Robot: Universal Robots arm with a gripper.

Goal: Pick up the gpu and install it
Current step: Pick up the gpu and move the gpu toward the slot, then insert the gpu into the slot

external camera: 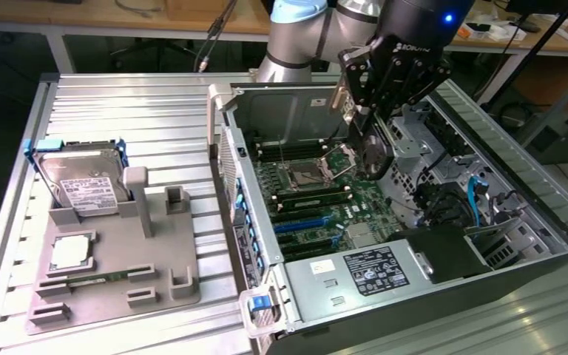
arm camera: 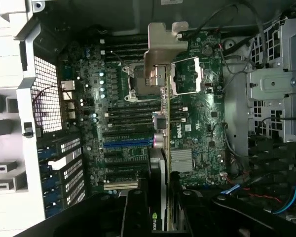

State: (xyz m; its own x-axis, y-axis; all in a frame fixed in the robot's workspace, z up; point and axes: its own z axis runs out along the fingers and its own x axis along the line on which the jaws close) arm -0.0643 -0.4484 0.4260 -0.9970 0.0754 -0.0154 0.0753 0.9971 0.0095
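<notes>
The black fingers (external camera: 361,89) of the grey and pale-blue robot arm (external camera: 294,44) are closed on the gpu (external camera: 375,151), a flat rectangular card with a green circuit board, a black round-fan shroud and a long silver metal end bracket. They hold it on edge above the open black and grey computer case (external camera: 233,148).

In the wrist view the gpu (arm camera: 164,118) is seen along its thin edge. The bent silver bracket is at the far end, the green board edge runs down the middle, and the black shroud with a small green logo sits between the fingers (arm camera: 135,212).

The card hangs over the green motherboard (external camera: 313,200), above the square silver processor socket (external camera: 301,174) and just beside the row of black and blue expansion slots (arm camera: 128,143). Its lower edge does not touch the board.

Nearer in the case lies a grey power supply box with a black and white label (external camera: 353,274). The case sits on a ribbed metal bench (external camera: 116,96). Toward the exterior view's left, well apart from the case, a grey plastic fixture (external camera: 116,259) carries a silver hard drive with a white label and blue clips (external camera: 86,188).
</notes>
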